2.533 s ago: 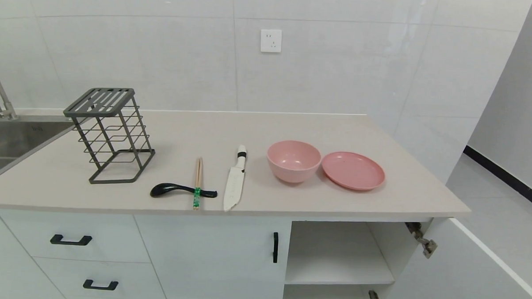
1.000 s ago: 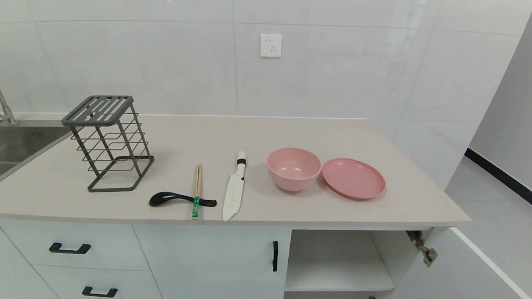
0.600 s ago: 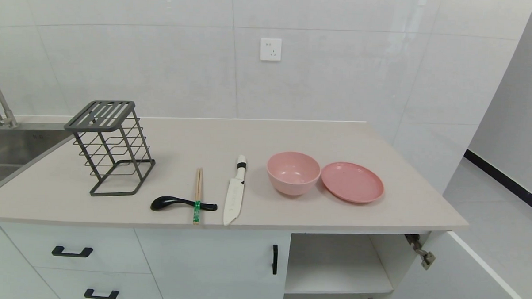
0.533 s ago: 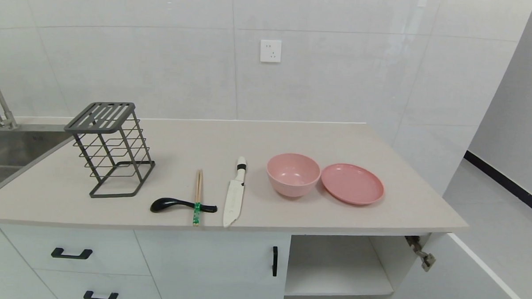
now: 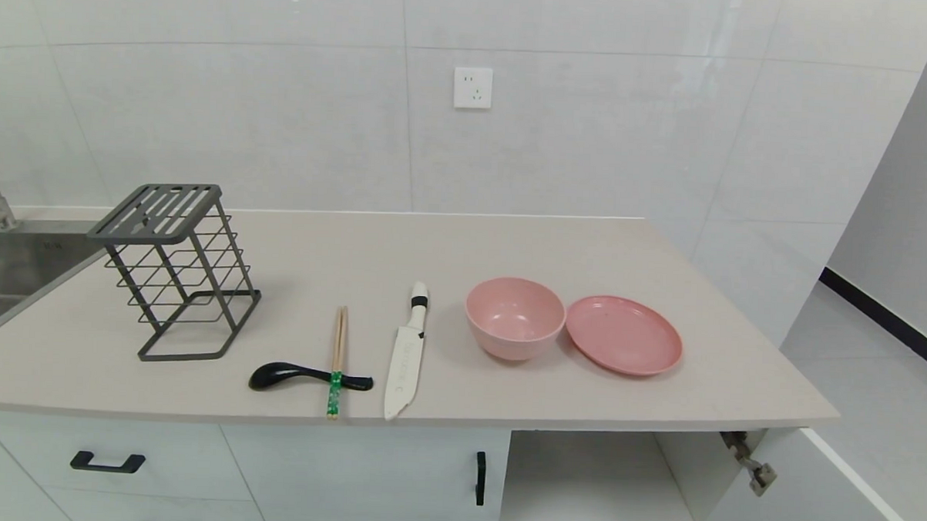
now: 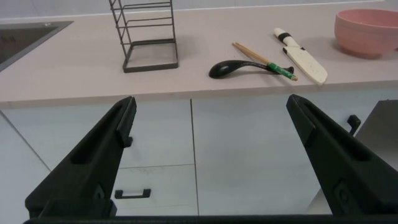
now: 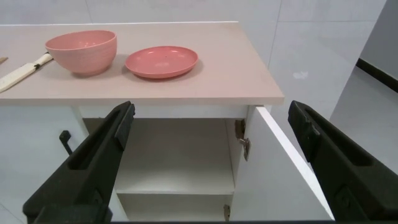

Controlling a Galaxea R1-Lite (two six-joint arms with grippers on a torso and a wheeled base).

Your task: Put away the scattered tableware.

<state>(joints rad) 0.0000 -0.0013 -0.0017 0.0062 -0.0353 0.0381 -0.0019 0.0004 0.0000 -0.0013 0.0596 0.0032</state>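
Beige countertop [image 5: 402,251], white tiled wall [image 5: 591,141], cabinet door [image 5: 810,504] open, left pincer [image 6: 211,102] wide, right pincer [image 7: 211,109] wide

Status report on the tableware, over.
Left gripper, right gripper open, empty. Spoon, chopsticks, knife, bowl, plate on counter. Cupboard door open; rack left of spoon.

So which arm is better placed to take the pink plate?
Probably the right: the right gripper, open, faces the pink plate and open cupboard; the left gripper faces the spoon and chopsticks.
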